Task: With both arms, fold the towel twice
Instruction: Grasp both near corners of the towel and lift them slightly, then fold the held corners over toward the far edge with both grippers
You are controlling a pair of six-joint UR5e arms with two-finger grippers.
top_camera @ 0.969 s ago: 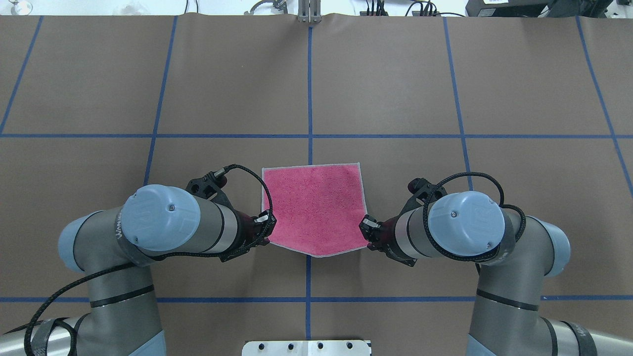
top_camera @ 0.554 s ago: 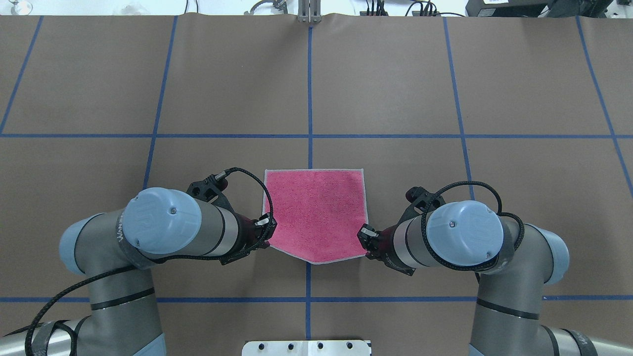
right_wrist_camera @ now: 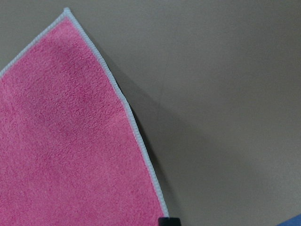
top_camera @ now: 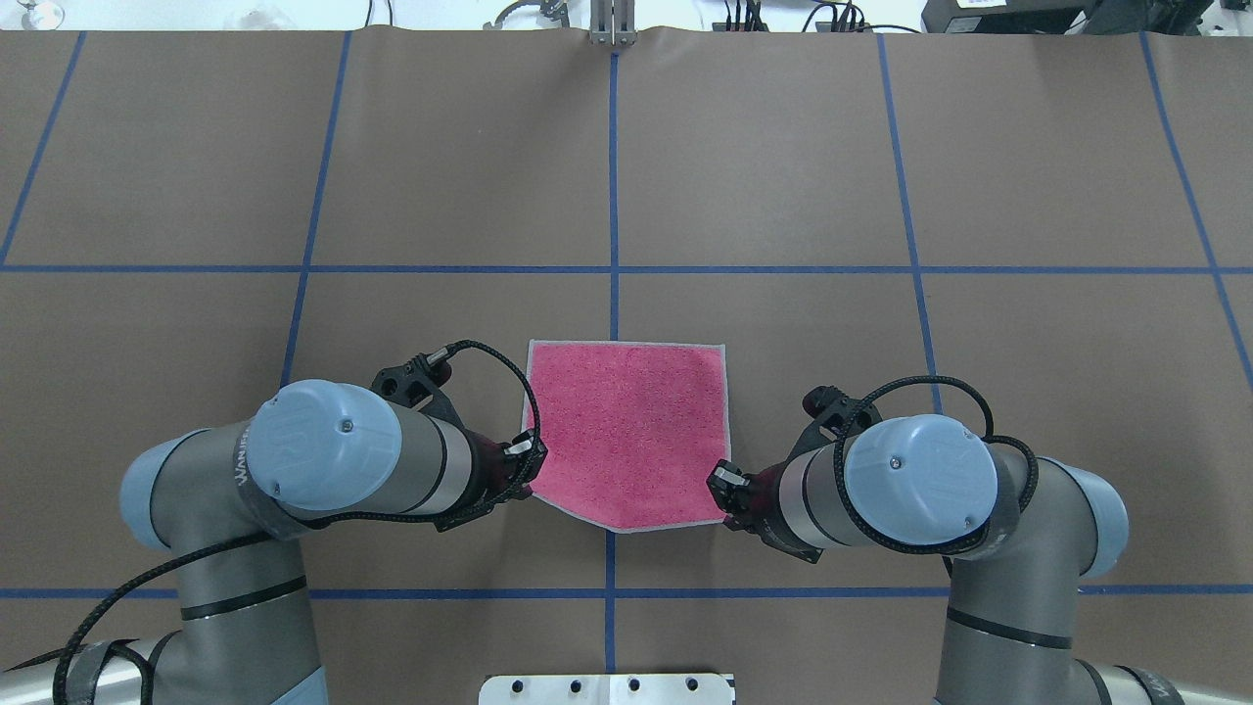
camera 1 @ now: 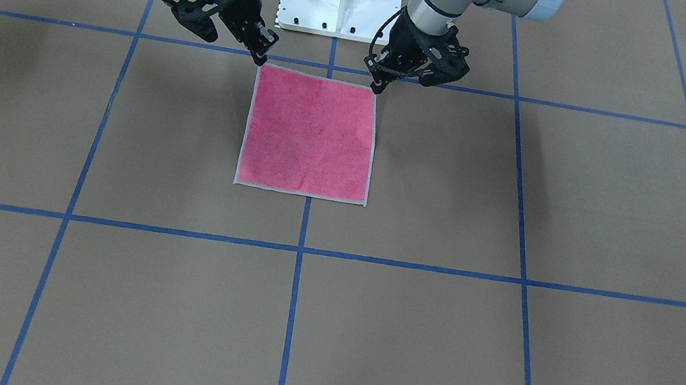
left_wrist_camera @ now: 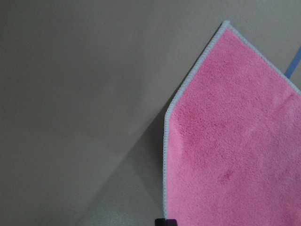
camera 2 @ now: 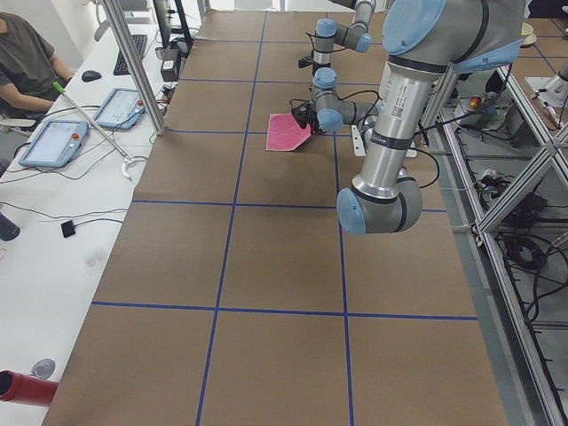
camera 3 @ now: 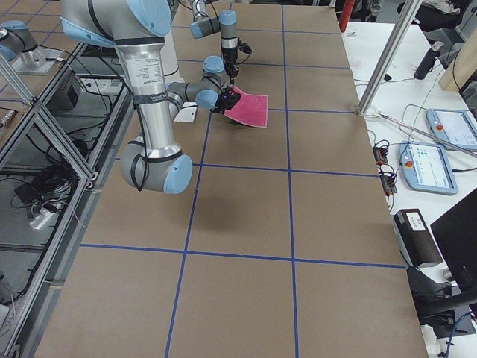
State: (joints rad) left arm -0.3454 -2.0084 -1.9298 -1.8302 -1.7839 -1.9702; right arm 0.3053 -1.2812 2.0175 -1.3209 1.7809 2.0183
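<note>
The towel (top_camera: 628, 431) lies between left tool (top_camera: 530, 455) and right tool (top_camera: 721, 481).

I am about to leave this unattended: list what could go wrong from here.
The left gripper and the right gripper each pinch only a corner tip of the towel; either could slip off mid-fold.
The lifted edge sags between them, so the fold may land creased.
The far edge lies unpinned on the table and may slide.

**Both grippers pinched on towel corners**

In the overhead view, the left arm (top_camera: 323, 455) is bent at the elbow, with its wrist pointed toward 3 o'clock. The right arm (top_camera: 920, 480) is mirrored, with its wrist pointed toward 9 o'clock. The left gripper (top_camera: 532, 452) and the right gripper (top_camera: 721, 480) are tilted downward. Each is closed on one raised corner of the towel (top_camera: 626, 431).
</note>
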